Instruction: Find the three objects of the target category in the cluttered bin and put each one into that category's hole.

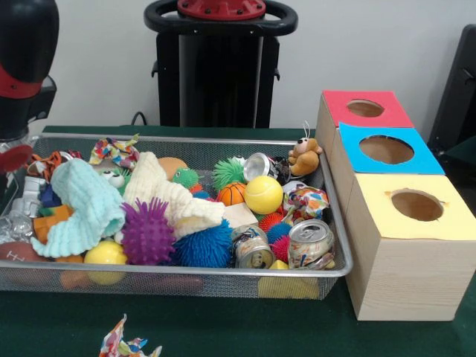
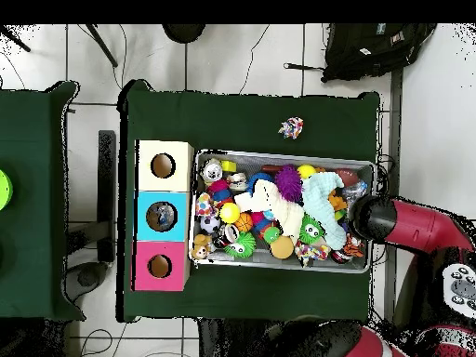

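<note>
The red arm (image 2: 418,228) hangs over one end of the toy-filled mesh bin (image 1: 186,274); I cannot tell its hand's state. Three boxes (image 1: 410,256) stand alongside.

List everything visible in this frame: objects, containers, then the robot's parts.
Mesh bin: one, silver, centre of the green table.
Wooden boxes: three, with holes, beside the bin; tops yellow, blue, red.
Spiky balls: purple, blue, green, in the bin.
Smooth balls: two yellow, one orange basketball.
Cans: three, silver, on the bin's box side.
Cloths: mint, cream.
Plush bear: brown, at the bin's corner.
Patterned fabric scrap: on the table outside the bin.
Robot arm: red and black, over the bin's end; claw hidden.
</note>
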Controlling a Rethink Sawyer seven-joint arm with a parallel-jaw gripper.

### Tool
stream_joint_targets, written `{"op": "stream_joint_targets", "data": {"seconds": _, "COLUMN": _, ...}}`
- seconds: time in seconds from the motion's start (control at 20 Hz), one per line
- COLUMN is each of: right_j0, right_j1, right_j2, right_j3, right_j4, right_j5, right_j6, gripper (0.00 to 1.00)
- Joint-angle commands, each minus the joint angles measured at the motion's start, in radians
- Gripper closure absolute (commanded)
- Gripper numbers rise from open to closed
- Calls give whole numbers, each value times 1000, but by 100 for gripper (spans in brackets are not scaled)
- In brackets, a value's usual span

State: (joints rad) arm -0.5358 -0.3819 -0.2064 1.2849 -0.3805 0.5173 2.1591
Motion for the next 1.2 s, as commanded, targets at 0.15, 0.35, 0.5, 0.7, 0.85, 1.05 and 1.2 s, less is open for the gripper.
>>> {"op": "stream_joint_targets", "data": {"seconds": 0.15, "right_j0": -12, "right_j1": -44, "right_j2": 100, "right_j3": 135, "right_j4": 96, "right_j5": 3, "right_j6": 96, "gripper": 0}}
{"op": "stream_joint_targets", "data": {"seconds": 0.35, "right_j0": -3, "right_j1": -46, "right_j2": 107, "right_j3": 150, "right_j4": 136, "right_j5": 31, "right_j6": 102, "gripper": 0}}
{"op": "stream_joint_targets", "data": {"seconds": 0.5, "right_j0": 12, "right_j1": -50, "right_j2": 106, "right_j3": 169, "right_j4": 178, "right_j5": 63, "right_j6": 124, "gripper": 0}}
{"op": "stream_joint_targets", "data": {"seconds": 0.7, "right_j0": 25, "right_j1": -55, "right_j2": 100, "right_j3": 177, "right_j4": 216, "right_j5": 87, "right_j6": 124, "gripper": 0}}
{"op": "stream_joint_targets", "data": {"seconds": 0.85, "right_j0": 28, "right_j1": -50, "right_j2": 94, "right_j3": 182, "right_j4": 227, "right_j5": 73, "right_j6": 119, "gripper": 0}}
{"op": "stream_joint_targets", "data": {"seconds": 1.05, "right_j0": 25, "right_j1": -40, "right_j2": 95, "right_j3": 189, "right_j4": 239, "right_j5": 53, "right_j6": 104, "gripper": 0}}
{"op": "stream_joint_targets", "data": {"seconds": 1.2, "right_j0": 20, "right_j1": -35, "right_j2": 101, "right_j3": 198, "right_j4": 249, "right_j5": 44, "right_j6": 94, "gripper": 0}}
